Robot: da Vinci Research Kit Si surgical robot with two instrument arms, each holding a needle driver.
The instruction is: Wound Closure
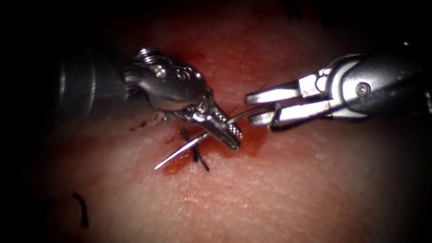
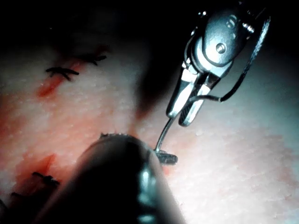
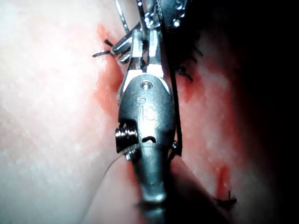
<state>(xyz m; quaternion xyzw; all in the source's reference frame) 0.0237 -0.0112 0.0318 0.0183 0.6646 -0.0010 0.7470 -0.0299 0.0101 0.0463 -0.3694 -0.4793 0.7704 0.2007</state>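
L claw clamped on needle near mid-curve — tip free, pointing lower-left over tissue, not in it. R claw parted, needle's rear end betw. its jaws, grip unclear. Thread looped by R claw. Earlier stitch under needle, in red fluid.

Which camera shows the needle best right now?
Endoscope view: the whole needle shows, gripped mid-curve by the left tool, tip free above the tissue. Left wrist view shows its rear part; right wrist view, a sliver.
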